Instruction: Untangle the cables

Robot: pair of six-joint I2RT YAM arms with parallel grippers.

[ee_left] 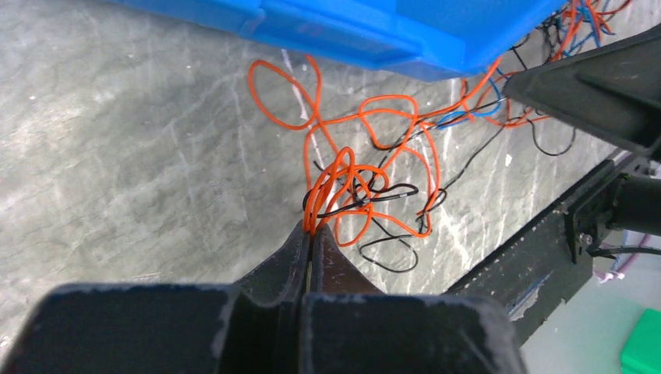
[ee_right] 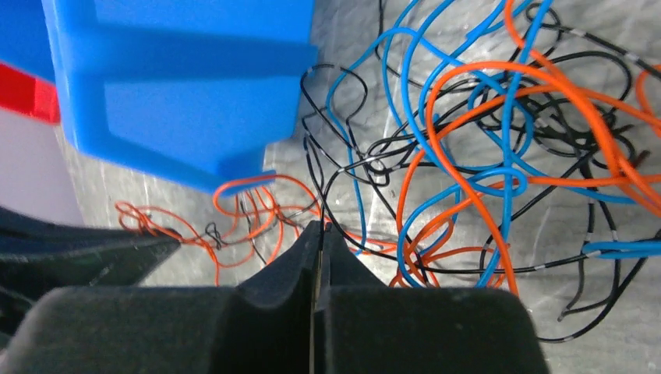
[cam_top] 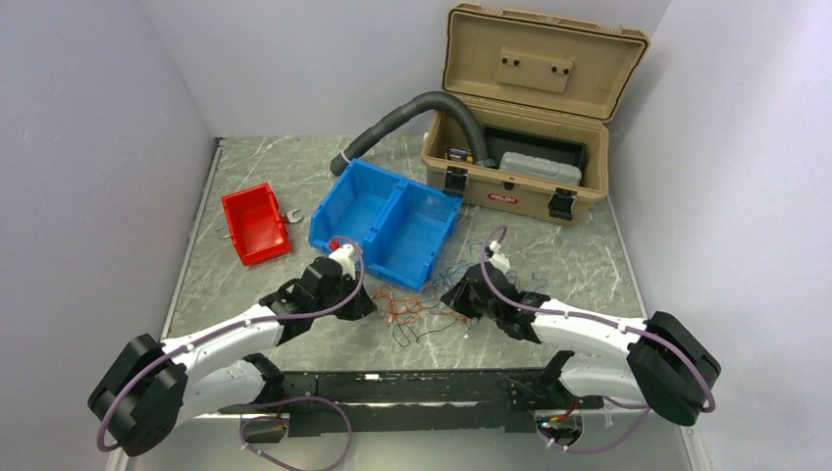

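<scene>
Left pincer (cam_top: 365,302) and right pincer (cam_top: 453,294) are low on the worktop (cam_top: 294,167), tips facing, with the cables (cam_top: 412,312) tangled between them. Blue bin (cam_top: 388,221) sits just beyond both. Red bin (cam_top: 255,224) is beyond-left of the left pincer; the open toolbox (cam_top: 520,128) and grey hose (cam_top: 412,110) are well beyond the right.

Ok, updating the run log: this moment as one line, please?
left gripper: shut on cables | right gripper: shut on cables | cables: tangled, beside blue bin

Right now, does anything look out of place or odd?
Only the cables: a knotted heap on the table, some strands running under the blue bin's near rim, where a pull could snag. Nothing else stands out.
</scene>
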